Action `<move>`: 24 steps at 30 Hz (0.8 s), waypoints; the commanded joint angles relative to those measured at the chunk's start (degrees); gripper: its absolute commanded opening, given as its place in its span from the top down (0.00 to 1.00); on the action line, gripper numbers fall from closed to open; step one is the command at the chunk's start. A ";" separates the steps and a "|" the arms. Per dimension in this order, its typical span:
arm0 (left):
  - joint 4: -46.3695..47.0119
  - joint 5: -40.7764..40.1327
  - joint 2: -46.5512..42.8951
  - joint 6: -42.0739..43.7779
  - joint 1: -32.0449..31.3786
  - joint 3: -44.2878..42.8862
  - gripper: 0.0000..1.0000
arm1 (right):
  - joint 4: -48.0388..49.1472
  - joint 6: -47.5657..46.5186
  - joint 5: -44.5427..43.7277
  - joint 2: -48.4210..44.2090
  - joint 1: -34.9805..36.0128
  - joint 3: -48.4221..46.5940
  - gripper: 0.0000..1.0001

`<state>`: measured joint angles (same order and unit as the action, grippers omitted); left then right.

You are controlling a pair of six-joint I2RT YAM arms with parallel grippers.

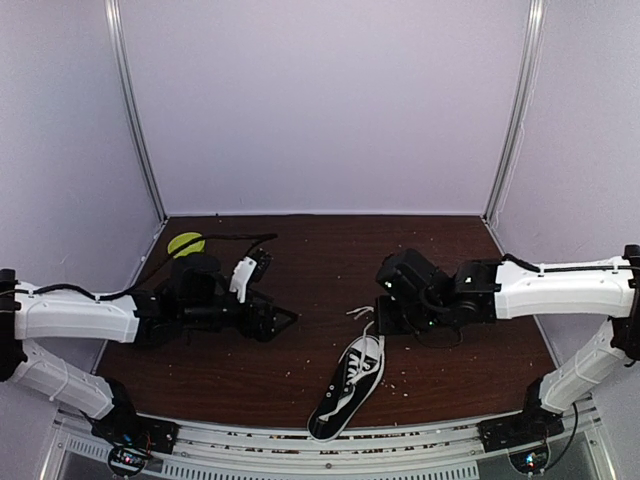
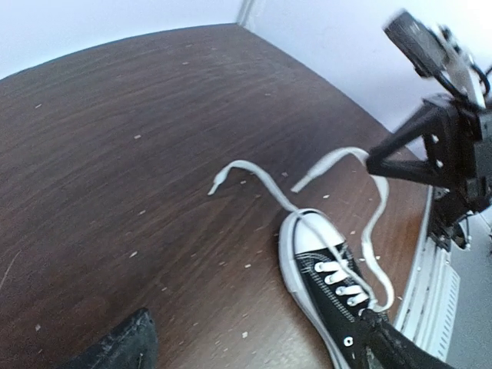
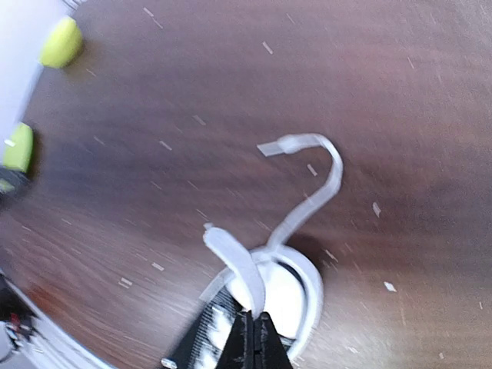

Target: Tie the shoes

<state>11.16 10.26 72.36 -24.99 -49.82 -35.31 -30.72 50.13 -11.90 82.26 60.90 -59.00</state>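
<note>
A black low-top sneaker with a white toe cap lies near the table's front edge, toe pointing away from the arm bases. Its white laces are loose past the toe. My right gripper is shut on one lace just above the toe cap, lifting it. The other lace lies curled on the table. My left gripper is open and empty, left of the shoe. Its fingers stand wide apart, and the right one overlaps the shoe's upper in the left wrist view.
A yellow-green bowl sits at the back left behind the left arm, and it also shows in the right wrist view. Small pale crumbs are scattered over the dark wooden table. White walls enclose the back and sides.
</note>
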 commanded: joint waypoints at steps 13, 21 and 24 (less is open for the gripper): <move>14.50 12.36 19.43 2.43 -11.57 -13.55 0.10 | 12.35 -5.08 5.29 2.13 -3.17 -11.25 1.00; 14.87 12.63 25.14 0.02 -12.84 -16.61 0.14 | 13.32 -4.87 6.36 2.20 -3.72 -11.71 1.00; 15.46 11.80 26.37 -1.39 -12.87 -17.01 0.21 | 13.32 -4.67 6.46 2.12 -3.85 -11.37 1.00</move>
<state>23.20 22.04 97.06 -24.16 -62.63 -50.57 -18.83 45.39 -5.98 85.30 57.43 -69.17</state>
